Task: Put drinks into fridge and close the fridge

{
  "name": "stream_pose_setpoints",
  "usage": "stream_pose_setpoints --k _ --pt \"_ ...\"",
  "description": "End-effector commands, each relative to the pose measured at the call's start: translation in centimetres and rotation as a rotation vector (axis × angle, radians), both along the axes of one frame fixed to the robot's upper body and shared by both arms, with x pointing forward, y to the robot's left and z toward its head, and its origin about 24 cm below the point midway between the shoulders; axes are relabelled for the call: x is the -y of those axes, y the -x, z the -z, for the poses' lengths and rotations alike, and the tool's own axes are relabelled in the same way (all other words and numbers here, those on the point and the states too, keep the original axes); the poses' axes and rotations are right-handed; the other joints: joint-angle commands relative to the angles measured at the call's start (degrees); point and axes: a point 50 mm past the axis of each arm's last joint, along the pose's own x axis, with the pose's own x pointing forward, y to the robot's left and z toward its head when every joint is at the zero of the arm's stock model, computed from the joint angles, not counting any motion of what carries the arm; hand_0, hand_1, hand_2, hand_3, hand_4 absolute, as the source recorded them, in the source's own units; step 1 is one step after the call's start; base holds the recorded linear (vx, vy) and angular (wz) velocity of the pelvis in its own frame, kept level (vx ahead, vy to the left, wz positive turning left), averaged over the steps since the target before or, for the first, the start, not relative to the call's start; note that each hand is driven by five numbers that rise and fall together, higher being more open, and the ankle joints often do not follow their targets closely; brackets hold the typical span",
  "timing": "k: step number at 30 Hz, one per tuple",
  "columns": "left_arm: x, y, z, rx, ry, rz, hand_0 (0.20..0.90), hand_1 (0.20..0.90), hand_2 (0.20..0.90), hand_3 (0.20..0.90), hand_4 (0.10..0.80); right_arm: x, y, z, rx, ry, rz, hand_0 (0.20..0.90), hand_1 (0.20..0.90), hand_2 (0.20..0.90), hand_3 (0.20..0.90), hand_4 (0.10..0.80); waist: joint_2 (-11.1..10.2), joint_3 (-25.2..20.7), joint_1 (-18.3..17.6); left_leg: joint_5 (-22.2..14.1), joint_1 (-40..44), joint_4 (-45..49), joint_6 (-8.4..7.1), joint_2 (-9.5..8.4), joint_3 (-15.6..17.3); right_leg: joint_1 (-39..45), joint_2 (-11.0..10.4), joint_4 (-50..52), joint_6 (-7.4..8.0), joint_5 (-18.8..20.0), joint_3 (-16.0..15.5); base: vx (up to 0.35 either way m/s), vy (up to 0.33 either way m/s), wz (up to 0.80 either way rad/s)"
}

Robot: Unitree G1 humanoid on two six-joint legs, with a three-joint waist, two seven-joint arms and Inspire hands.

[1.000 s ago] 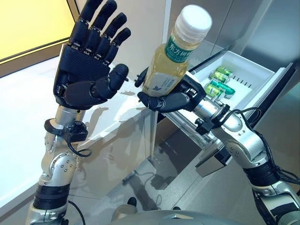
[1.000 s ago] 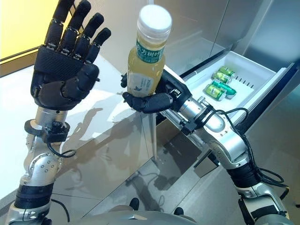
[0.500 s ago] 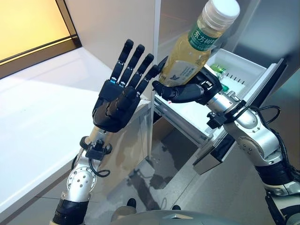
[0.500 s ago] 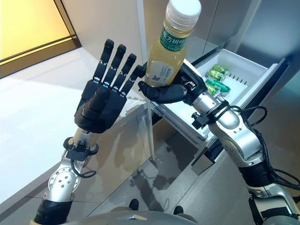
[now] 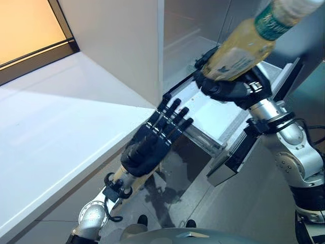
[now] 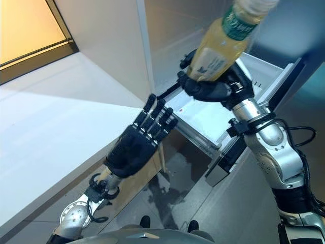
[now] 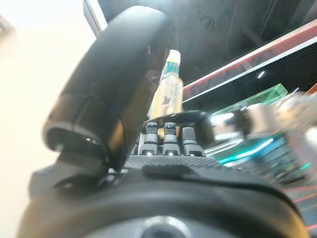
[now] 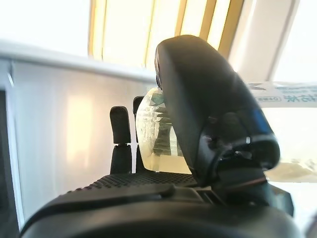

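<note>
My right hand (image 5: pixel 231 89) is shut on a yellow drink bottle (image 5: pixel 244 43) with a green label band, held tilted above the open white fridge drawer (image 5: pixel 210 114). The bottle shows pale between thumb and fingers in the right wrist view (image 8: pixel 153 144). My left hand (image 5: pixel 152 145) is open with straight fingers, low at the drawer's left end, holding nothing. The bottle also shows in the left wrist view (image 7: pixel 168 91), past the left hand (image 7: pixel 119 109).
A white counter (image 5: pixel 56 127) runs along the left, ending at a white wall panel (image 5: pixel 122 40). The drawer's dark front panel (image 5: pixel 238 152) sticks out to the right. Grey floor (image 5: pixel 244 208) lies below.
My left hand has dropped from beside the bottle down to the drawer's left end. My right hand has carried the bottle up and to the right over the drawer. The camera has shifted.
</note>
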Motion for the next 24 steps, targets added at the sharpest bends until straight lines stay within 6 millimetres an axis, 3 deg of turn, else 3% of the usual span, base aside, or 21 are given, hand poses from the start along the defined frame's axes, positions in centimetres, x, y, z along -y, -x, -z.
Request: stream_pose_setpoints --k 1,5,13,18,20,24 --pt "0.3 0.7 -1.0 0.058 0.128 0.116 0.900 0.900 0.900 0.900 0.800 0.7 3.0 -6.8 0.399 -0.119 -0.042 0.300 0.300 0.300 0.200 0.100 -2.5 -4.6 -1.2 -3.3 -0.2 0.1 5.29 -5.82 2.8 0.0 2.6 1.2 -0.94 0.7 3.0 0.000 0.000 0.00" --pt "0.5 1.3 0.4 -0.013 0.117 0.167 0.900 0.900 0.900 0.900 0.800 1.4 2.7 -6.6 0.388 -0.106 -0.010 0.300 0.300 0.300 0.200 0.100 -2.4 -4.6 -1.7 -3.4 -0.2 0.1 5.24 -5.64 3.6 -0.3 2.5 1.2 -0.76 0.8 3.2 -0.001 0.003 -0.02" --pt "0.3 3.0 5.9 -0.258 -0.078 0.195 0.900 0.900 0.900 0.900 0.800 2.8 1.9 -5.7 0.323 -0.081 0.036 0.300 0.300 0.300 0.200 0.100 -2.2 -4.9 -2.3 -3.3 -0.4 0.1 5.10 -5.37 4.9 -0.8 2.6 1.0 -0.46 1.0 3.5 -0.001 0.007 -0.08" --pt "-1.1 4.3 10.2 -0.429 -0.300 0.122 0.900 0.900 0.900 0.900 0.800 3.6 1.5 -5.1 0.271 -0.043 0.082 0.300 0.300 0.300 0.200 0.100 -2.1 -5.2 -2.5 -3.8 -0.4 0.1 5.07 -5.28 5.1 -0.6 2.8 0.8 -0.19 0.7 3.9 0.040 0.008 -0.04" --pt "-2.5 4.5 12.3 -0.493 -0.536 0.036 0.900 0.900 0.900 0.900 0.800 4.1 1.3 -4.7 0.238 -0.021 0.124 0.300 0.300 0.300 0.200 0.100 -2.2 -5.3 -2.6 -3.7 -0.4 0.1 5.04 -5.28 5.1 -0.6 2.8 0.8 -0.08 0.7 3.8 0.056 0.010 -0.03" --pt "-5.2 4.0 13.5 -0.475 -0.853 -0.081 0.900 0.900 0.900 0.900 0.800 5.1 0.4 -4.2 0.181 0.029 0.182 0.300 0.300 0.300 0.200 0.100 -2.0 -5.1 -2.5 -3.4 -0.6 0.1 5.05 -5.22 5.3 -0.8 2.9 0.8 -0.04 0.7 3.8 0.008 0.003 0.00"
